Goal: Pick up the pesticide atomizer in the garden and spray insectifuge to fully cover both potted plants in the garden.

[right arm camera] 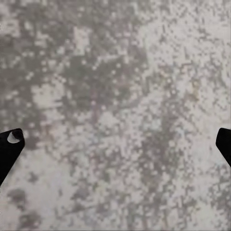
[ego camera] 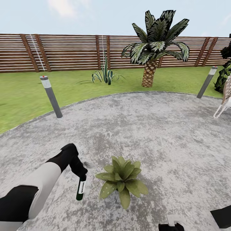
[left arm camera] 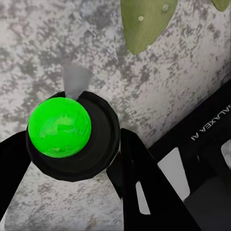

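My left gripper (ego camera: pixel 81 173) is shut on the pesticide atomizer (ego camera: pixel 81 189), a dark bottle with a white band that hangs just above the grey paving. Close on its right is a potted plant (ego camera: pixel 122 181), a low rosette of broad green leaves. In the left wrist view the atomizer's top (left arm camera: pixel 59 126) is a bright green ball between my dark fingers (left arm camera: pixel 139 178). A pale grey cone (left arm camera: pixel 77 79) stands beside it, and a leaf (left arm camera: pixel 144 24) carries small droplets. My right gripper (right arm camera: pixel 115 144) is open over bare paving, holding nothing.
The paved patch (ego camera: pixel 144 128) curves into lawn (ego camera: pixel 19 96). Grey lamp posts (ego camera: pixel 51 96) (ego camera: pixel 207 81) stand at its edge. A spiky agave (ego camera: pixel 104 75), a palm (ego camera: pixel 154 48) and the slat fence (ego camera: pixel 64 53) lie beyond. A white chair (ego camera: pixel 224 99) is at the right.
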Available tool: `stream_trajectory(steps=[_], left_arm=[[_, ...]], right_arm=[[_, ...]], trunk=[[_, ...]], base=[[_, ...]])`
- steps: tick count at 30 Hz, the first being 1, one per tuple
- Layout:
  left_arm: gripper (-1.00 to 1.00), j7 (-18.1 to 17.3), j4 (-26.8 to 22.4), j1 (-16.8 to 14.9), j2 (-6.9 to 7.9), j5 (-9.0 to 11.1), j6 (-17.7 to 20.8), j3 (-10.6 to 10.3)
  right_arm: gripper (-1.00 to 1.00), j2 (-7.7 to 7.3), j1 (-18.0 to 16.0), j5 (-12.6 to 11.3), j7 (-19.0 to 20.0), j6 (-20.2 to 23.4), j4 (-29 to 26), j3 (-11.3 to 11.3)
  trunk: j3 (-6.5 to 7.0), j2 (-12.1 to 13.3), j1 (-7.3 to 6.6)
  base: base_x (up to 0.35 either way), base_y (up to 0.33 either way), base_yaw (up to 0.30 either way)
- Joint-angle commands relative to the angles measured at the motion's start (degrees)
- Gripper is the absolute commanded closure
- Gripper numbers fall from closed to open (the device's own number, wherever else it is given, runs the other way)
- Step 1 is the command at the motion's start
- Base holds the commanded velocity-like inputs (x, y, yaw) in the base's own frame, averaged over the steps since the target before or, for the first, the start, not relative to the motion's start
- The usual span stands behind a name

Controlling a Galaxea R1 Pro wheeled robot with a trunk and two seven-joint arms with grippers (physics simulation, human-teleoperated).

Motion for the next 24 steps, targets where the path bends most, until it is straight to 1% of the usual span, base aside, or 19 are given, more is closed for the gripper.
stream_trajectory(steps=[1,4,5,7,8,9,10,12,14,15,16,17,19,20,22,23,24], left_arm=[[1.00,-0.57,-0.05,0.11,0.05,-0.37,0.51,-0.19],[1.00,-0.54,0.02,0.44,0.12,-0.34,-0.08,-0.73],[1.00,-0.61,0.06,0.50,0.18,-0.29,-0.17,-1.97],[1.00,-0.70,0.14,0.69,0.52,-0.22,-0.32,-5.59],[1.00,-0.76,0.16,0.77,0.69,-0.15,-0.55,-8.03],[1.00,-0.78,0.17,0.80,0.74,-0.09,-0.95,-9.41],[1.00,-0.84,0.19,0.83,0.55,-0.04,-2.04,-11.31],[1.00,-1.72,0.14,0.76,0.30,-0.07,-2.98,-12.49],[1.00,-5.03,-0.43,0.48,0.11,-0.21,-3.36,-14.16],[1.00,-8.02,-0.79,0.09,-0.08,-0.28,-3.53,-16.65],[1.00,-9.66,-1.21,-0.14,-0.52,-0.30,-3.56,-18.95],[1.00,-10.74,-2.21,-0.30,-1.28,-0.31,-3.57,-21.08],[1.00,-11.91,-4.52,-0.58,-2.40,-0.35,-3.52,-23.63],[1.00,-11.91,-5.71,-0.85,-2.85,-0.54,-3.56,-24.43],[1.00,-11.91,-5.83,-0.59,-2.39,-1.92,-3.57,-25.39],[1.00,-11.91,-5.61,-0.30,-1.65,-2.99,-3.59,-25.62],[1.00,-11.91,-5.51,-0.07,-0.51,-3.82,-3.62,-25.75]], right_arm=[[-1.00,0.00,-0.02,-0.51,-0.15,-0.14,0.02,0.49],[-1.00,-0.08,-0.02,-0.51,-0.16,-0.14,0.04,0.44],[-1.00,-0.16,-0.02,-0.51,-0.16,-0.14,0.01,0.42],[-1.00,-0.23,-0.02,-0.51,-0.17,-0.14,0.02,0.41],[-1.00,-0.25,-0.02,-0.51,-0.17,-0.14,0.02,0.41],[-1.00,-0.25,-0.02,-0.51,-0.17,-0.14,0.01,0.41],[-1.00,-0.26,-0.02,-0.51,-0.17,-0.14,0.02,0.40],[-1.00,-0.31,-0.02,-0.51,-0.17,-0.14,0.02,0.40],[-1.00,-0.34,-0.02,-0.51,-0.17,-0.14,0.05,0.40],[-1.00,-0.35,-0.02,-0.51,-0.17,-0.14,0.06,0.44],[-1.00,-0.35,-0.02,-0.51,-0.17,-0.14,0.06,0.45],[-1.00,-0.35,-0.02,-0.51,-0.17,-0.14,0.06,0.45],[-1.00,-0.35,-0.02,-0.51,-0.17,-0.14,0.06,0.46],[-1.00,-0.35,-0.02,-0.51,-0.17,-0.14,0.06,0.47],[-1.00,-0.35,-0.02,-0.51,-0.17,-0.14,0.08,0.43],[-1.00,-0.35,-0.02,-0.51,-0.17,-0.14,0.07,0.45],[-1.00,-0.35,-0.02,-0.51,-0.17,-0.14,0.08,0.45]], trunk=[[-0.03,-0.02,-0.01],[0.07,-0.02,-0.01],[0.11,-0.02,-0.01],[0.20,-0.02,-0.01],[0.24,-0.02,-0.01],[0.26,-0.02,-0.01],[0.27,-0.02,-0.01],[0.28,-0.02,-0.01],[0.28,-0.02,-0.01],[0.28,-0.02,-0.01],[0.28,-0.02,-0.01],[0.28,-0.02,-0.01],[0.28,-0.02,-0.01],[0.28,-0.02,-0.01],[0.28,-0.02,-0.01],[0.28,-0.02,-0.01],[0.28,-0.02,-0.01]], base=[[0.002,0.002,-0.079],[0.001,0.001,-0.194],[0.000,0.000,-0.236],[0.000,0.000,-0.242],[0.000,0.000,-0.194],[0.000,0.000,-0.129],[0.000,0.000,-0.053],[0.000,0.000,-0.022],[0.000,0.000,-0.007],[0.000,0.000,-0.002],[0.000,0.000,-0.001],[0.000,0.000,0.000],[0.000,0.000,0.000],[0.000,0.000,0.000],[0.000,0.000,0.000],[0.000,0.000,0.000],[0.000,0.000,0.000]])
